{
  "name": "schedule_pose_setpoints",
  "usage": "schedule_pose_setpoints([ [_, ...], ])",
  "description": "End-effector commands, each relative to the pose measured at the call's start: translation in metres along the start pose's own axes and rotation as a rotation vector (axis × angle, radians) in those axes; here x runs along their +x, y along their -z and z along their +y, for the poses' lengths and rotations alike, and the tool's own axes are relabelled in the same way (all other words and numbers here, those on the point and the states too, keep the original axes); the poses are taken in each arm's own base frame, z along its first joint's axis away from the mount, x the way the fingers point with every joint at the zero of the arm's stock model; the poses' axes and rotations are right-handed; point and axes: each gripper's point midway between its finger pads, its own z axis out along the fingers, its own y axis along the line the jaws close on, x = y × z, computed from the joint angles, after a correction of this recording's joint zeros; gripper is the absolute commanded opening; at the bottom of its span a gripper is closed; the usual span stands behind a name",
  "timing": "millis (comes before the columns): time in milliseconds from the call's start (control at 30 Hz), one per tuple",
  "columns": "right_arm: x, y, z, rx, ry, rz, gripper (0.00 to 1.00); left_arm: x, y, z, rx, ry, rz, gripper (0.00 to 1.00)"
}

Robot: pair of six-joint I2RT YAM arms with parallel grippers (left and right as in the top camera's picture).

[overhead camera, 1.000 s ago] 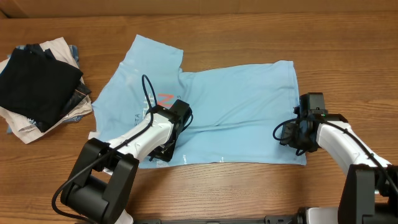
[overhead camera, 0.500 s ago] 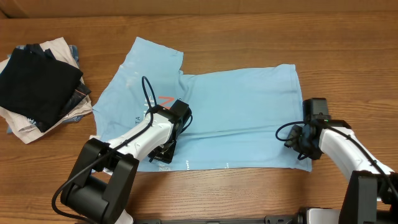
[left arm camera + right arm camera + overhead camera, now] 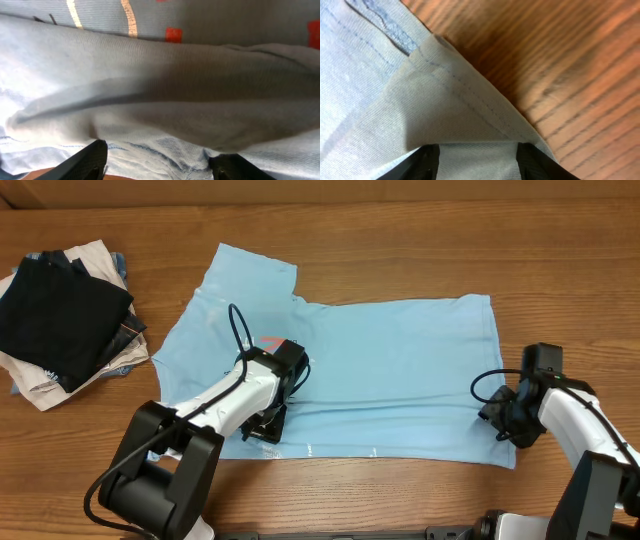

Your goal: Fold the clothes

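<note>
- Sky-blue cotton fills the middle of the wooden table (image 3: 420, 220): the T-shirt (image 3: 390, 370) lies spread out and mostly flat, with its hem toward my right side.
- 1 short sleeve (image 3: 250, 270) points toward the far edge of the table, and a long soft crease runs across the body of the shirt.
- My left gripper (image 3: 268, 423) sits low over the shirt's near edge, close to the chest print.
- In the left wrist view its 2 fingers (image 3: 90, 160) stand wide apart with nothing pinched. Rumpled blue cloth lies ahead of them and between them.
- The orange-red and white lettering (image 3: 173, 34) shows just beyond that rumpled fold, partly shaded.
- My right gripper (image 3: 505, 418) is at the shirt's near right corner, where the hem meets the side seam.
- In the right wrist view that stitched corner runs slantwise down to the right, past the right-hand finger. My 2 right fingers are part open over the corner, and the cloth looks drawn taut toward them.
- Bare wood grain shows beside that corner, so the corner is at the shirt's very edge.
- Well apart from the shirt, at the far left of the table, a black garment (image 3: 60, 315) lies folded on top of some pale garments (image 3: 45, 392).
- My 2 arms are well apart, 1 at each end of the shirt's near edge.
</note>
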Motion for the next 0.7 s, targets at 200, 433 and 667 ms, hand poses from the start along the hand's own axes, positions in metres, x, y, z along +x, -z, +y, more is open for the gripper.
schedule_pose_setpoints([
  [200,0.021,-0.013,-0.023,0.077,-0.040,0.093,0.54,-0.010,0.025,-0.014,0.095,0.009,-0.001,0.71],
  [433,-0.009,0.021,-0.001,-0.006,-0.040,0.014,0.55,-0.018,0.067,-0.004,0.134,0.040,-0.144,0.79],
  [667,-0.048,0.072,0.017,-0.067,0.012,-0.104,0.57,-0.038,0.121,0.020,0.108,0.041,-0.372,1.00],
])
